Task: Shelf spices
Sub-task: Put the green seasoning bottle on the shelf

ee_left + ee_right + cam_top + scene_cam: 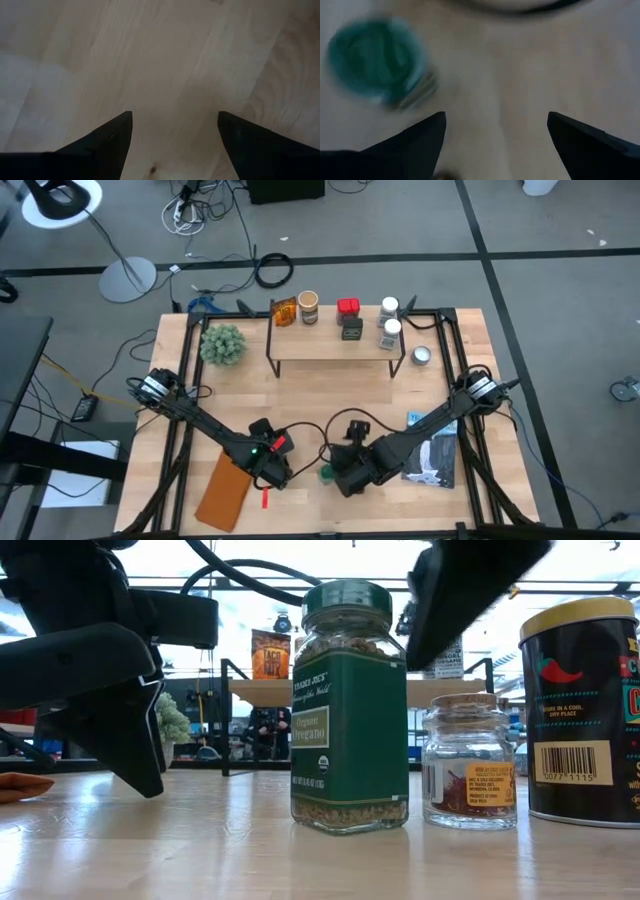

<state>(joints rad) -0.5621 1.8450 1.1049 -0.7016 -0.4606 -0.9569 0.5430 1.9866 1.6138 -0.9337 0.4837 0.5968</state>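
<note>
— Several spices are sitting up by the low light-wood shelf on thin black legs [335,343] already, as far as I can see from above: an amber packet [284,311], a tan-lidded jar [308,306], a red tin [348,307] over a black box [351,328], and two white-lidded jars [389,320].

— And what is waiting?

— Three at the table's near edge: the green-lidded glass oregano jar [349,707], a small cork-topped glass jar [468,762] and a black tin with a yellow lid [585,710]. So I am judging it past halfway (though whether those far ones are standing on the board or behind it, I cannot tell).

— What are the arms doing?

— Both are reaching low over the near middle. The right gripper [345,473] is hanging with its jaws spread wide and empty, the green lid just beside one finger. The left gripper [271,470] is pointing down at bare wood, jaws also wide apart, gripping nothing.
</note>
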